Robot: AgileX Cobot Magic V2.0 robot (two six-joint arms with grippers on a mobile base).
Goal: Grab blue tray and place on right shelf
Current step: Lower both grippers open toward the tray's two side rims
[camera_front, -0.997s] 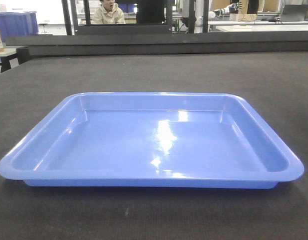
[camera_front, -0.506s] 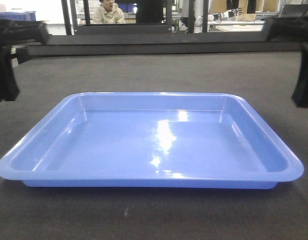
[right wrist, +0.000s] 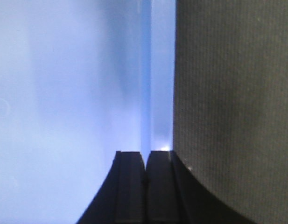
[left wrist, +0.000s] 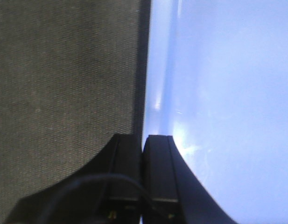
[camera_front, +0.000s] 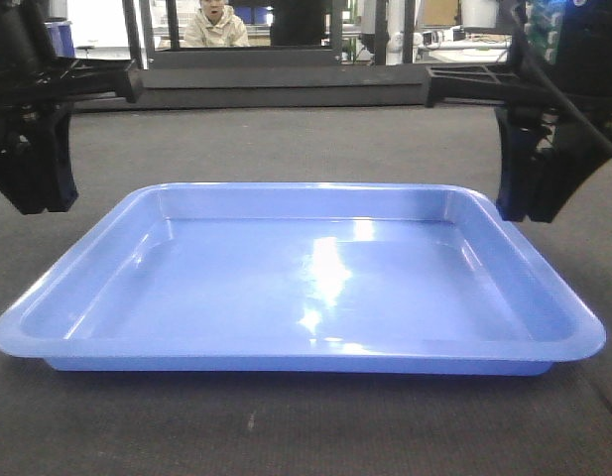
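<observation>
The blue tray is laid flat on the dark fabric table, in the middle of the front view, with one long side turned towards the near edge. Bright reflections are thrown off its glossy floor. The left gripper is seen at the left, beside the tray's far left corner. The right gripper is seen at the right, by the far right corner, where its lower end overlaps the rim in the picture. Whether either is touching the tray cannot be told from this view.

In the left wrist view the left gripper is shown clenched, its two black fingers pressed flat against each other. The tray's left rim is lined up just beyond the fingertips, with fabric to the left and blue plastic to the right. In the right wrist view the right gripper is likewise closed finger against finger. The tray's right rim is seen running away from its tips, with the table to the right.

Beyond the far edge of the table a person in a light top is seen behind a black frame.
</observation>
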